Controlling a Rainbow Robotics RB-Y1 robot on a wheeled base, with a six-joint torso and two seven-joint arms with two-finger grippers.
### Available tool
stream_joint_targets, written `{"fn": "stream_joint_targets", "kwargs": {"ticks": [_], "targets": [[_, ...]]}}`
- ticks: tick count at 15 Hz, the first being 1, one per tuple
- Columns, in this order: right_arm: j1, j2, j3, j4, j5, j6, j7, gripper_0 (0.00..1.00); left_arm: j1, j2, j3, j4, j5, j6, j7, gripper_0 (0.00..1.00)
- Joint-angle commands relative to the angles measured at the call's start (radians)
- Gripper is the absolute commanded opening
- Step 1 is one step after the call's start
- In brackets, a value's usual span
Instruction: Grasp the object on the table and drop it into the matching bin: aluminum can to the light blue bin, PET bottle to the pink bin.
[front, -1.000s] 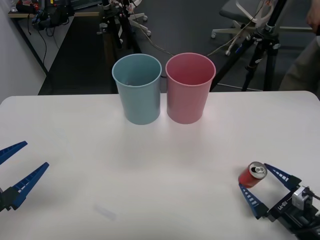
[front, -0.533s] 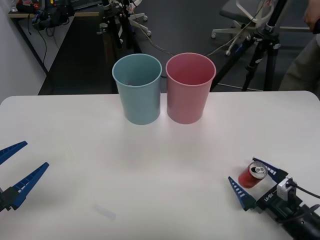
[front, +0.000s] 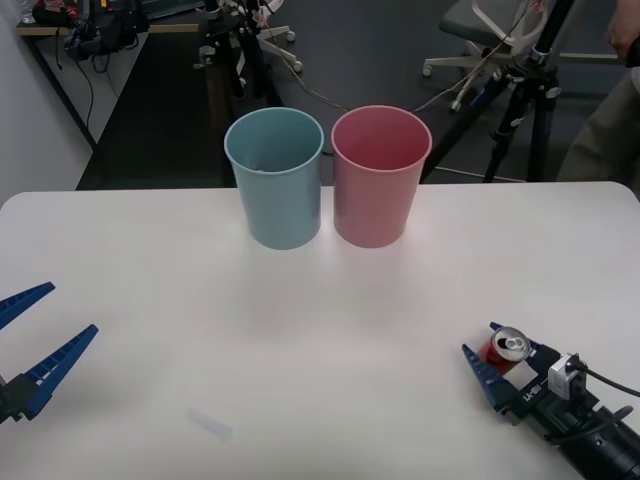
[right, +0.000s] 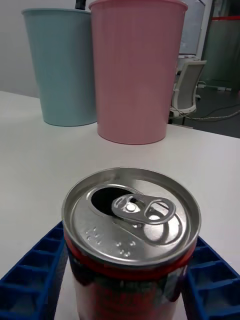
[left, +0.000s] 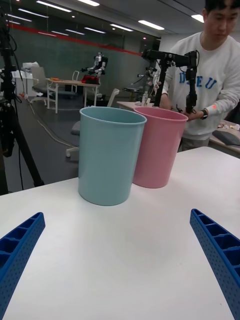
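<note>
Black tripod (front: 527, 110), office chair (front: 478, 35) behind.

The aluminum can (front: 503, 349) is red with a silver top. Far across the white table (front: 300, 330) stand the light blue bin (front: 275, 180) and the pink bin (front: 379, 178).

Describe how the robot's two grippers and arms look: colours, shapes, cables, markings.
Both grippers have blue, ribbed, wedge-shaped fingers tapering to points. The right gripper sits on a black wrist body carrying a small white block, white lettering, and a thin black cable trailing off. The left gripper has the same blue fingers joined to a dark base at the picture's edge.
</note>
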Motion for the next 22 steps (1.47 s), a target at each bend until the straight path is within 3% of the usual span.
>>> {"fn": "stream_joint_targets", "kwargs": {"ticks": [1,10,13,18,22], "targets": [[0.000,0.000,-0.001,-0.002,-0.001,0.000,-0.001,0.00,0.000,0.000,0.000,0.000,0.000,0.000,0.000,1.00],[0.011,-0.005,-0.004,-0.039,-0.001,-0.007,-0.016,0.00,0.000,0.000,0.000,0.000,0.000,0.000,0.000,1.00],[0.081,-0.008,0.028,-0.212,0.000,0.047,-0.120,0.00,0.000,0.000,0.000,0.000,0.000,0.000,0.000,1.00],[0.222,-0.064,0.167,-0.615,0.000,0.296,-0.315,0.00,0.000,0.000,0.000,0.000,0.000,0.000,0.000,1.00],[0.233,-0.109,0.261,-0.838,0.066,0.451,-0.472,0.00,0.000,0.000,0.000,0.000,0.000,0.000,0.000,1.00]]}}
